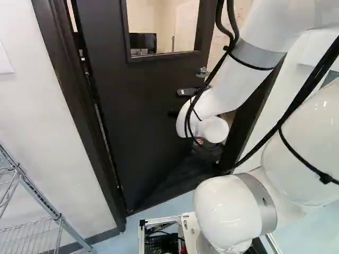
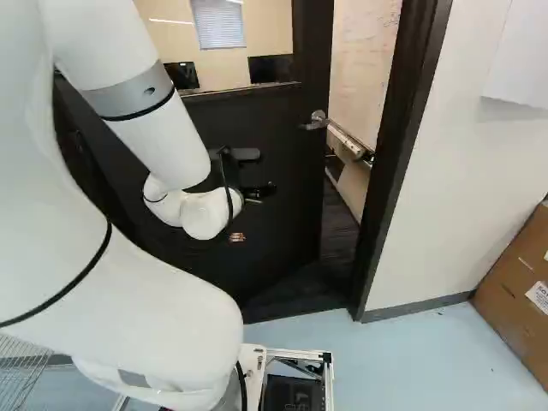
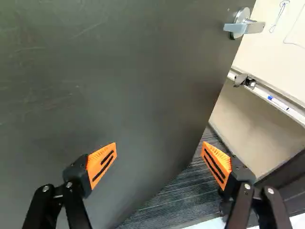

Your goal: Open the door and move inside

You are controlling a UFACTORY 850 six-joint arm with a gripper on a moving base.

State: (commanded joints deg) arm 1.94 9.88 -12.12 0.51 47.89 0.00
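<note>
"Your claw (image 2: pixel 247 214) is spread wide, with nothing gripped between its fingers."

"You can't tell from here whether either finger touches the door (image 2: pixel 287 184), though."

"It stands ajar ahead of you, lever handle (image 2: pixel 317 121) near its free edge, well apart from your claw."
</note>
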